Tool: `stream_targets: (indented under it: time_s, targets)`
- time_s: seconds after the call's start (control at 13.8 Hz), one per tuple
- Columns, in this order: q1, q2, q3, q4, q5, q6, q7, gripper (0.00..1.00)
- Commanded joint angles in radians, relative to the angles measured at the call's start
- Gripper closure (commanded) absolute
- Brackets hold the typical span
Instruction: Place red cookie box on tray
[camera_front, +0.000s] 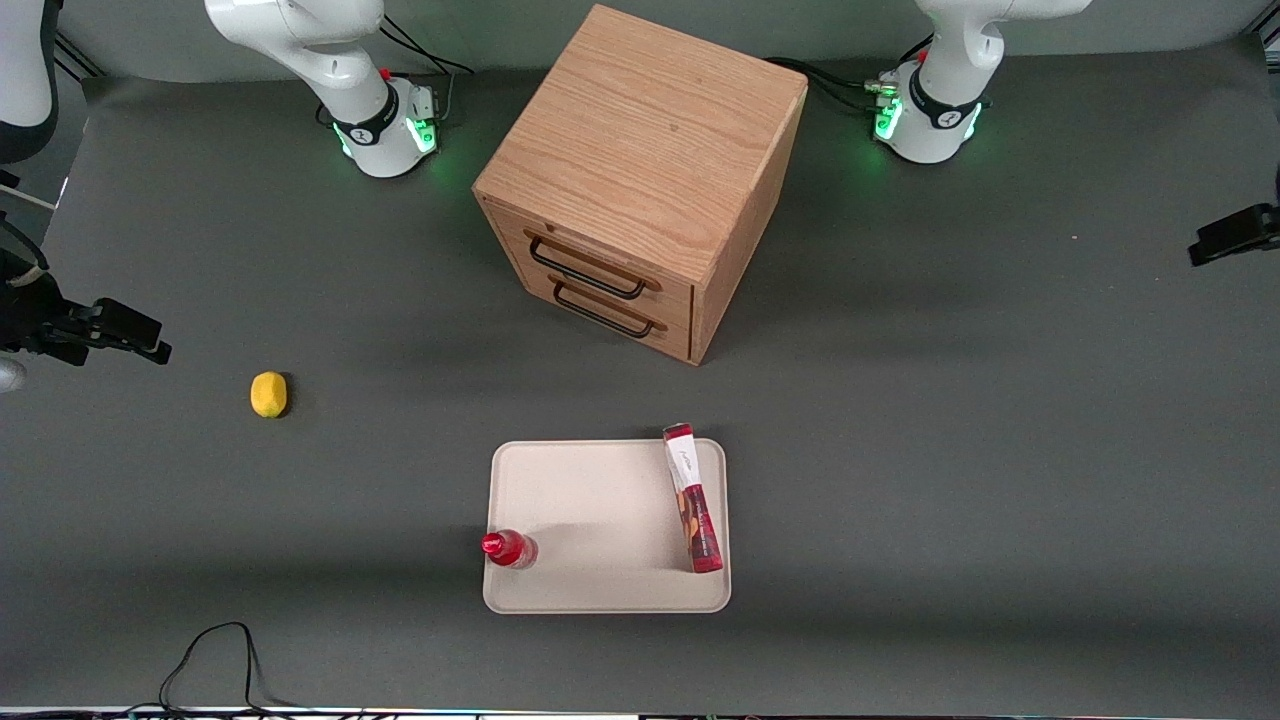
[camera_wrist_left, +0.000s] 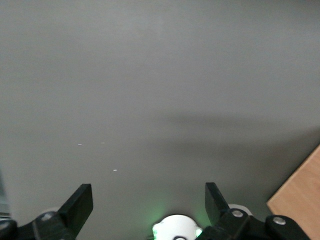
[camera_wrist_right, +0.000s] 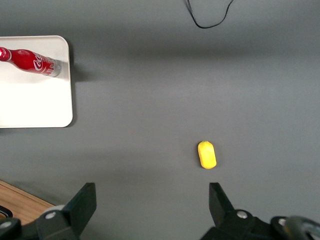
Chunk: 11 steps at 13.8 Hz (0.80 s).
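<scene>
The red cookie box (camera_front: 693, 500) already stands on the tray (camera_front: 590, 500), lower centre. The pincer (camera_wrist_left: 149, 200) hangs wide, empty, over bare counter (camera_wrist_left: 150, 100); nothing remains but parking.

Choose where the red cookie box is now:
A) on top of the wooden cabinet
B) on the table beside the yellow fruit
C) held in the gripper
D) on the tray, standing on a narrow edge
D: the red cookie box stands edge-on on the tray, while the open gripper holds nothing.
</scene>
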Motion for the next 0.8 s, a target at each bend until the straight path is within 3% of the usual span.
stream_targets:
  time_s: [0.0, 0.07, 0.22, 0.73]
  targets:
    - [0.099, -0.020, -0.124, 0.019, 0.028, -0.028, 0.012, 0.00]
    - [0.135, -0.019, -0.173, 0.027, 0.024, -0.049, -0.005, 0.00]
    - [0.129, -0.017, -0.183, 0.031, 0.013, -0.045, -0.097, 0.00]
    - [-0.003, -0.014, -0.082, 0.033, -0.035, -0.031, -0.145, 0.00]
